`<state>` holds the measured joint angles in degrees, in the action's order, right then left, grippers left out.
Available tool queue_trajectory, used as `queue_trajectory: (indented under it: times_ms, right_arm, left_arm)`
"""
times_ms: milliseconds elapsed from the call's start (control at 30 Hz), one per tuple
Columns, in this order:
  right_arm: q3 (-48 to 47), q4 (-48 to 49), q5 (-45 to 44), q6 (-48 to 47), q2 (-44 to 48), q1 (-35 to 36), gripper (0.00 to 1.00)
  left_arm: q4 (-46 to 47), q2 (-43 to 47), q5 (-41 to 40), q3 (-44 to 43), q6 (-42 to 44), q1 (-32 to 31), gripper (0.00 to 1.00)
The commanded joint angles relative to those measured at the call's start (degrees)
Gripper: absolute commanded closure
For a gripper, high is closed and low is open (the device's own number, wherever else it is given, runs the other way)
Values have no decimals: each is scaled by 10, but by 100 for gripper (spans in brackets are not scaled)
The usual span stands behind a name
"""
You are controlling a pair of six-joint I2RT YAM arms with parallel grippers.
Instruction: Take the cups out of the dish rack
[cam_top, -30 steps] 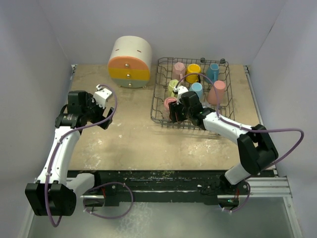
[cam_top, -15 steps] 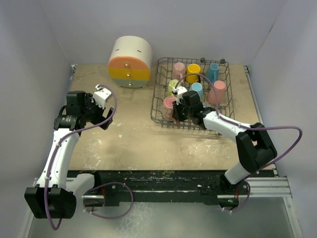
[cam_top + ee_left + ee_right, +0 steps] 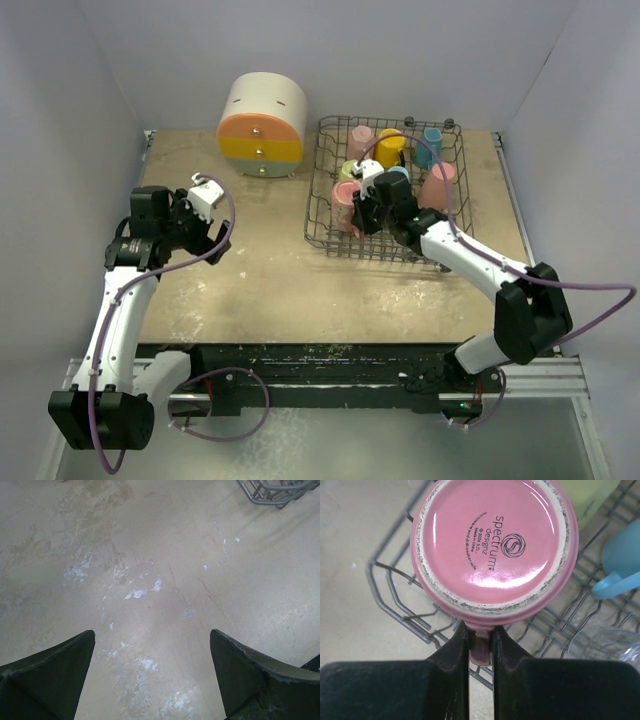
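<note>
The dark wire dish rack (image 3: 318, 238) stands at the back right of the table. My right gripper (image 3: 363, 208) is inside its near-left part, shut on the handle of an upside-down pink mug (image 3: 345, 198). In the right wrist view the fingers (image 3: 455, 645) pinch that handle, and the mug's glossy base (image 3: 495, 540) fills the view above the rack wires (image 3: 395, 592). More cups stay in the rack: pink (image 3: 361, 136), yellow (image 3: 390, 147), light blue (image 3: 432, 138), salmon (image 3: 438, 185). My left gripper (image 3: 212, 226) hangs open over bare table (image 3: 152, 636).
A round cream cabinet (image 3: 262, 125) with orange and yellow drawers sits at the back, left of the rack. A green cup (image 3: 592, 497), a blue mug (image 3: 622, 555) and a clear glass (image 3: 605, 645) crowd the held mug. The rack's corner (image 3: 270, 492) shows beyond my left gripper.
My right gripper has shut on the pink mug's handle and drawn the mug up and slightly toward the back of the rack. The left arm has barely shifted.
</note>
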<state>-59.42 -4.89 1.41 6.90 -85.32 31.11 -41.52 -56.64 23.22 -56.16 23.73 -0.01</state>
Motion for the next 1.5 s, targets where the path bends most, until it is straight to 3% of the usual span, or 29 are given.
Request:
queue_trajectory:
  times_ms: [0, 233, 433, 733, 900, 1167, 1467]
  right_arm:
    - [-85, 74, 10, 11, 62, 12, 100]
    - [-145, 80, 50, 136, 73, 64, 100]
    - [-142, 129, 150, 342, 84, 87, 100]
    - [38, 429, 246, 636, 153, 88, 100]
    - [118, 578, 248, 781, 145, 98, 100]
    - [129, 634, 224, 831, 139, 157, 100]
    - [145, 655, 176, 847, 137, 218, 100]
  left_arm:
    - [10, 27, 48, -25, 21, 3, 1]
    - [26, 49, 108, -15, 44, 3, 1]
    - [56, 82, 173, 9, 86, 2, 1]
    - [31, 150, 283, 18, 203, 2, 1]
    - [53, 168, 311, 18, 194, 3, 1]
    - [95, 165, 311, 2, 162, 3, 0]
    - [117, 150, 326, -30, 112, 2, 18]
